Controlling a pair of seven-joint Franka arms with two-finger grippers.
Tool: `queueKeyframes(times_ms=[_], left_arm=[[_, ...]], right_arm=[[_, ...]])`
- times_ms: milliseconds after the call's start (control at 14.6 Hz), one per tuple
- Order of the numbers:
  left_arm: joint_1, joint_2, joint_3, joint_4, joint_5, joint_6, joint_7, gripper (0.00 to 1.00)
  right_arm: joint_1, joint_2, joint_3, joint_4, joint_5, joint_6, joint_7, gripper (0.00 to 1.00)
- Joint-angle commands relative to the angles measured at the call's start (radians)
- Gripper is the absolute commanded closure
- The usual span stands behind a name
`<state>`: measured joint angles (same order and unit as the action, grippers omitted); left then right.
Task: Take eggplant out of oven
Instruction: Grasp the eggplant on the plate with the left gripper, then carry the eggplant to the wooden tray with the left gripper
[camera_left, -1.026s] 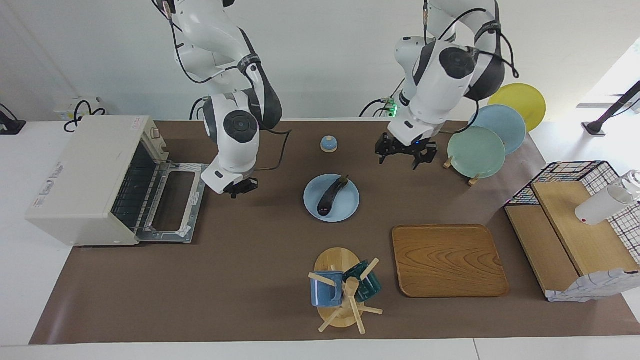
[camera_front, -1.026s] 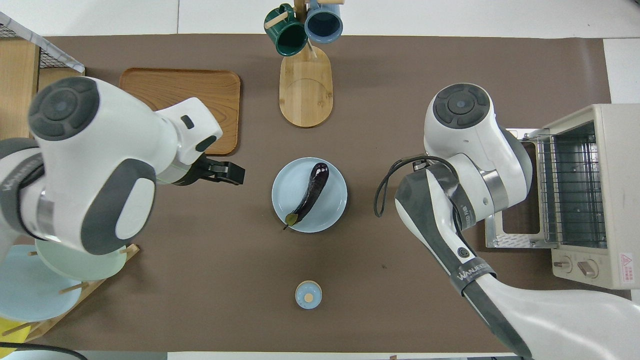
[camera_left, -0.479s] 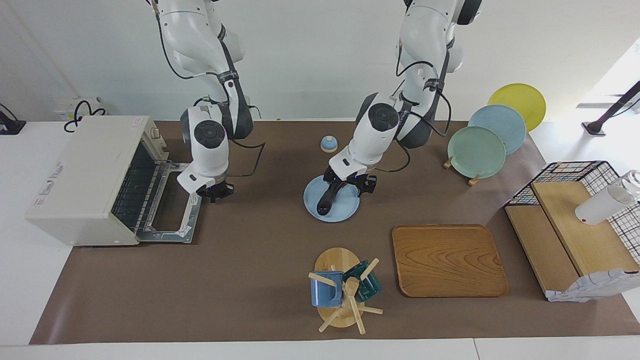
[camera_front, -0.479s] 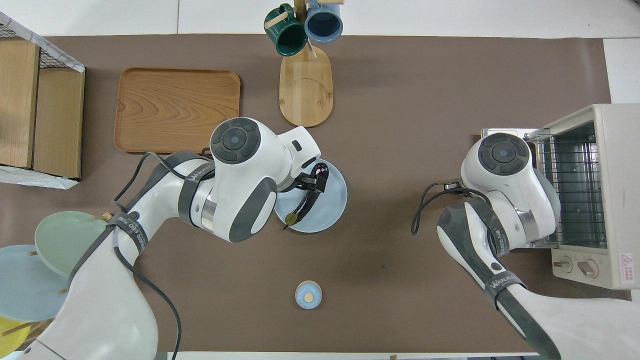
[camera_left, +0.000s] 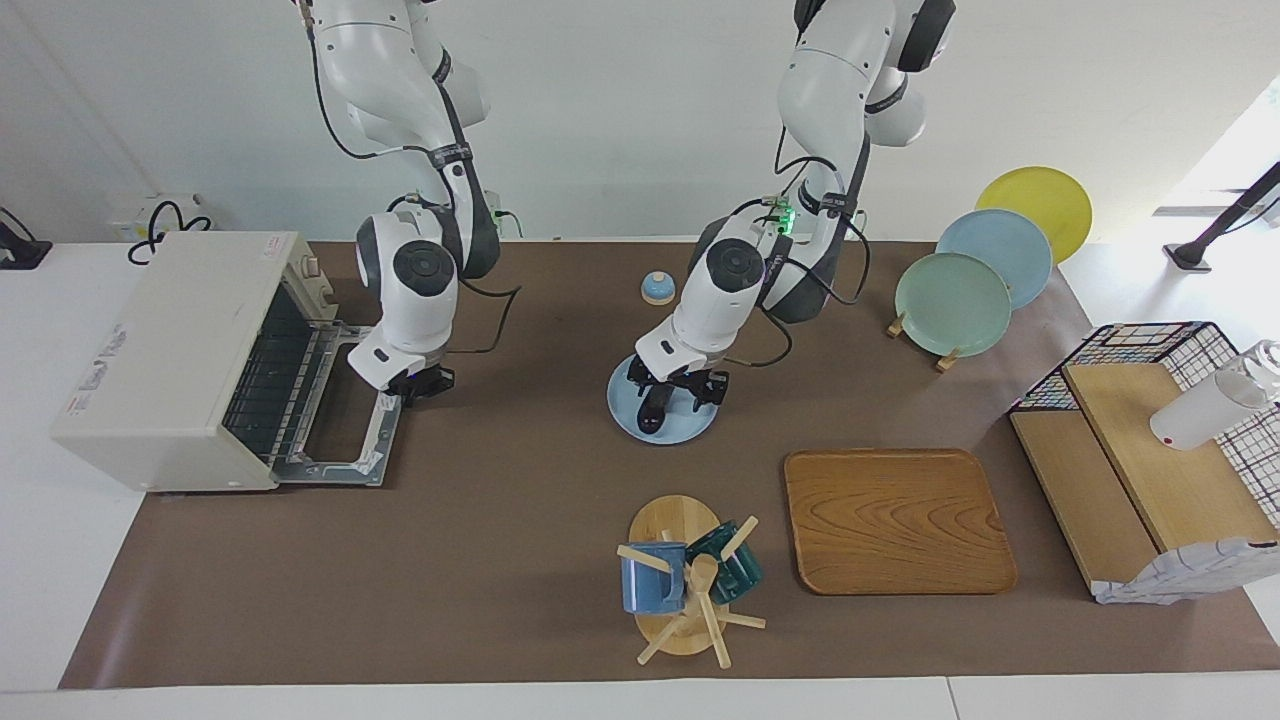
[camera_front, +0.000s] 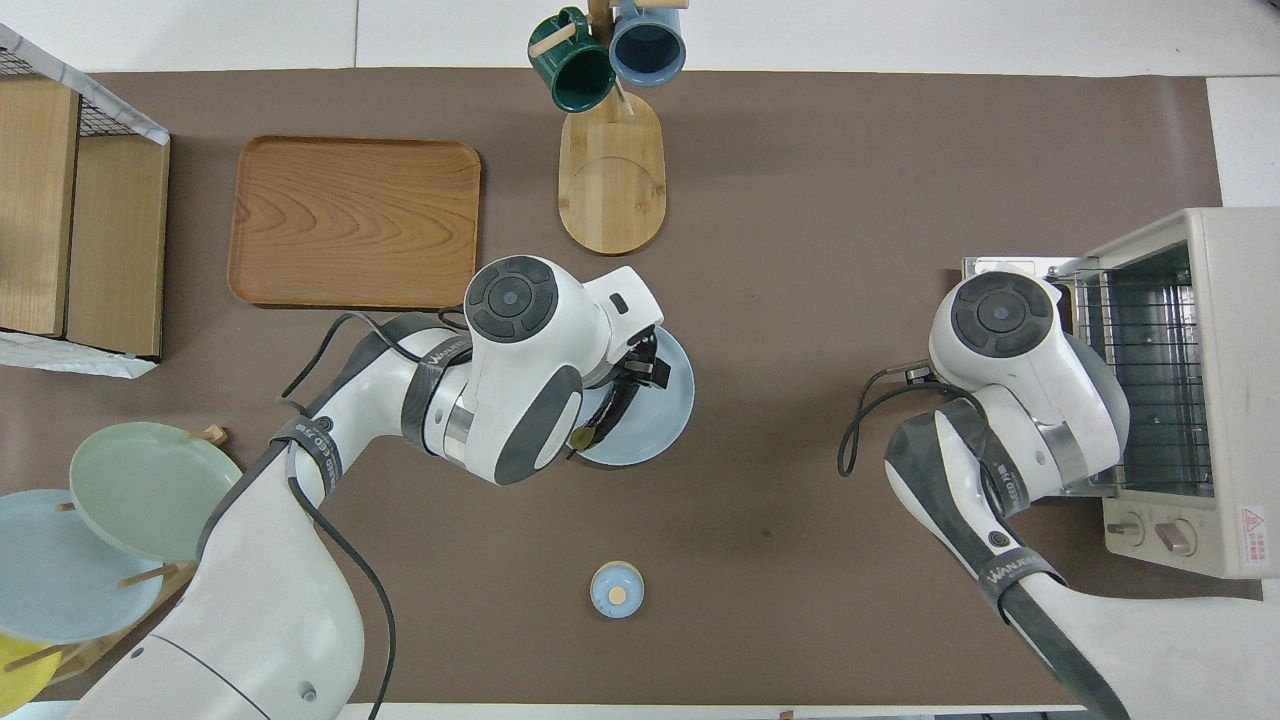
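The eggplant (camera_left: 651, 412) lies on a light blue plate (camera_left: 692, 430) in the middle of the table, not in the oven. In the overhead view the eggplant (camera_front: 610, 408) is partly covered by the left arm, and its green stem tip sticks out. My left gripper (camera_left: 674, 392) is low over the plate, open, with its fingers on either side of the eggplant. The off-white oven (camera_left: 165, 350) stands at the right arm's end with its door (camera_left: 345, 410) dropped open and its rack bare. My right gripper (camera_left: 415, 383) is at the door's outer edge.
A small blue bell (camera_left: 657, 288) sits nearer to the robots than the plate. A mug tree (camera_left: 685, 585) and a wooden tray (camera_left: 895, 520) lie farther out. A rack of plates (camera_left: 955, 300) and a wire basket with wooden boxes (camera_left: 1150, 450) are at the left arm's end.
My left gripper has come from the plate rack's side down over the plate and now straddles the eggplant. My right gripper has moved to the oven door's edge.
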<state>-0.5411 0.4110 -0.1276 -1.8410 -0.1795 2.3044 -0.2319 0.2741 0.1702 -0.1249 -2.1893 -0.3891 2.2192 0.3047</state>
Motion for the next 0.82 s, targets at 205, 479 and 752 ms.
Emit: queueKeyframes(times_ms=[205,479,752], left_arm=[[-0.014,0.009,0.013,-0.007,-0.023,0.036,-0.038,0.01],[-0.030,0.008,0.013,-0.030,-0.023,0.078,-0.066,0.27],[-0.022,0.000,0.011,-0.018,-0.041,0.027,-0.064,1.00]], right_arm=[[-0.050,-0.024,0.014,-0.024,-0.024,0.017,-0.012,1.00],[-0.055,-0.026,0.014,-0.046,-0.024,0.052,-0.010,1.00],[-0.075,-0.031,0.014,-0.084,-0.024,0.102,-0.012,1.00]])
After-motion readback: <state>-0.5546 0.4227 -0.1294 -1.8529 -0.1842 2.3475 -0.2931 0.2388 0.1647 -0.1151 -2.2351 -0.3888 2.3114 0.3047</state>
